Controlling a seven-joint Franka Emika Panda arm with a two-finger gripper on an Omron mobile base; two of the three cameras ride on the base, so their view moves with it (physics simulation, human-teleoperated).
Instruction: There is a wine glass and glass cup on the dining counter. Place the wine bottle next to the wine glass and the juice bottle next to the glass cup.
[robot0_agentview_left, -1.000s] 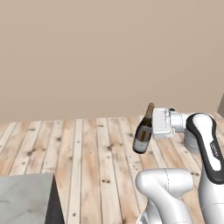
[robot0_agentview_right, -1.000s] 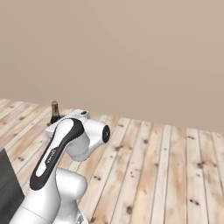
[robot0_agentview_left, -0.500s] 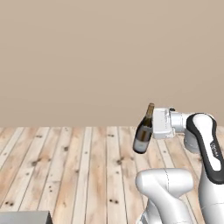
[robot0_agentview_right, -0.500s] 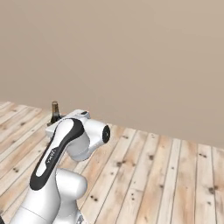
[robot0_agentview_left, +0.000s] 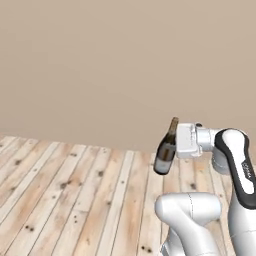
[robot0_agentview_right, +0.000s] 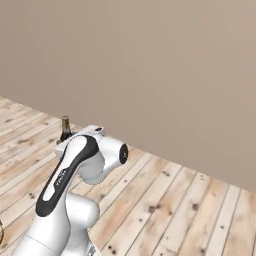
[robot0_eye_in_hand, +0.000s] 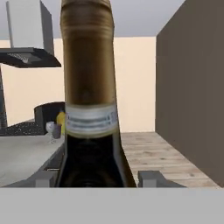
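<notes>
The gripper (robot0_agentview_left: 176, 141) is clamped on the slim dark glass wine bottle with its gold foil top (robot0_agentview_left: 165, 150), carried tilted in the air above the wooden plank floor (robot0_agentview_left: 75, 195). This looks like the transport step. Far off on the grey-white marble desk (robot0_eye_in_hand: 22, 155) stand the small clear stemmed wine glass (robot0_eye_in_hand: 50, 129) and dark tumbler (robot0_eye_in_hand: 57, 131); next the bottle should be brought there and set upright beside the stemmed glass.

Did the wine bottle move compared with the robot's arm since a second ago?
No. The wine bottle sits at the same spot beside the white wrist in the left base view; only the floor and wall behind shifted, because the base is driving.
</notes>
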